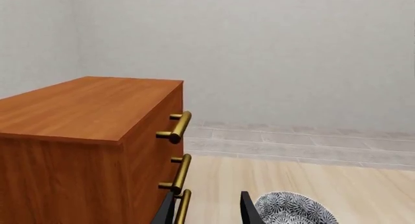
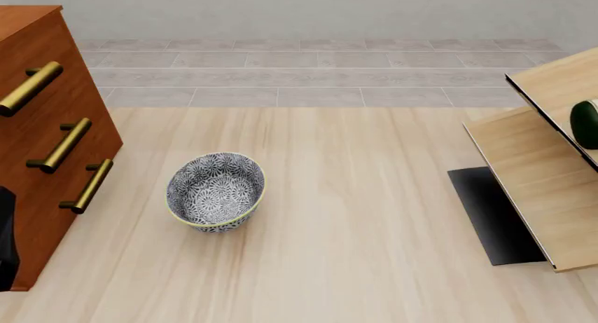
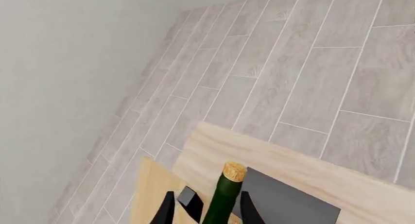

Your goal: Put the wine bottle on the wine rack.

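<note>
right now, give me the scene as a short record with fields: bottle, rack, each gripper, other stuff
wine bottle: neck and cork between the right gripper fingers; dark green part visible at the rack in the front view
wine rack: table's right side, slanted planks over a black base plate
right gripper: fingers either side of the bottle neck, contact not clear
left gripper: fingertips apart, holding nothing
cabinet: table's left side, three brass handles
bowl: patterned, upright, between cabinet and rack

Left tool in front of cabinet.
</note>
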Available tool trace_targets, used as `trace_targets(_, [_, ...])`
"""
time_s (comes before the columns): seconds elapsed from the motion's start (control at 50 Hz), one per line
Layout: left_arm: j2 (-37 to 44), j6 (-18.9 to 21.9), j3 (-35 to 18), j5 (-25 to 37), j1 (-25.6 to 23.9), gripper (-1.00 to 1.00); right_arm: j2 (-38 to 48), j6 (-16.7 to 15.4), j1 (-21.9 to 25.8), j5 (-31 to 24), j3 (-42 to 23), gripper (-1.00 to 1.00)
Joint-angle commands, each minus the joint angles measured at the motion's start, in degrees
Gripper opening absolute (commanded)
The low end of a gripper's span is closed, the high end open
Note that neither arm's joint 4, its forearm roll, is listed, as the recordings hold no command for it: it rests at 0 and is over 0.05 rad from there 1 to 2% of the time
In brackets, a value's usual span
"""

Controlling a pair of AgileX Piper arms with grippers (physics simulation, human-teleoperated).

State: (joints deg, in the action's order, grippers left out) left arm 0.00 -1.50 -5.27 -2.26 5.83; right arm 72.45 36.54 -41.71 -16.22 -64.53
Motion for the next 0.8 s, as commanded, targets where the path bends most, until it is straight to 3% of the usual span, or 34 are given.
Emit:
trace_targets(0.02, [0.00,-0.01,-0.26,0.18,-0.19,1.00,-2.25,1.00,-0.65,-2.50,-2.01,1.00])
trace_targets(0.36, [0.00,-0.28,-0.83,0.48,0.04,1.00,-5.73,1.74,-0.61,-5.23,-3.67,1.00])
trace_targets(0.8, [0.00,-0.47,-1.31,0.59,0.09,1.00,-10.73,0.19,4.68,-7.75,-5.47,1.00])
